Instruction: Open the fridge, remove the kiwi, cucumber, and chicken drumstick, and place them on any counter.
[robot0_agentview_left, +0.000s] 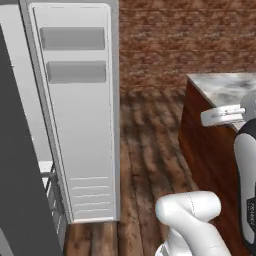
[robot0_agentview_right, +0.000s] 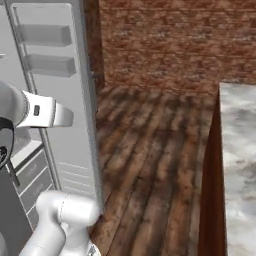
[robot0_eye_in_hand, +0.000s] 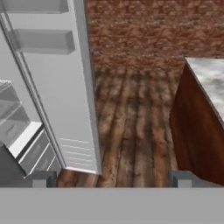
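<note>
- We see the fridge (robot0_agentview_left: 75, 115) on the left with its door swung wide, the door's inner face and two door bins turned toward us.
- We find the counter (robot0_eye_in_hand: 209, 81) on the right, across the wood floor (robot0_agentview_right: 150, 165) from the fridge, its marble top over a reddish-brown base.
- We see our gripper (robot0_eye_in_hand: 111, 179) low in the hand view, fingers spread wide with nothing between them, pointing at the floor between fridge and counter.
</note>
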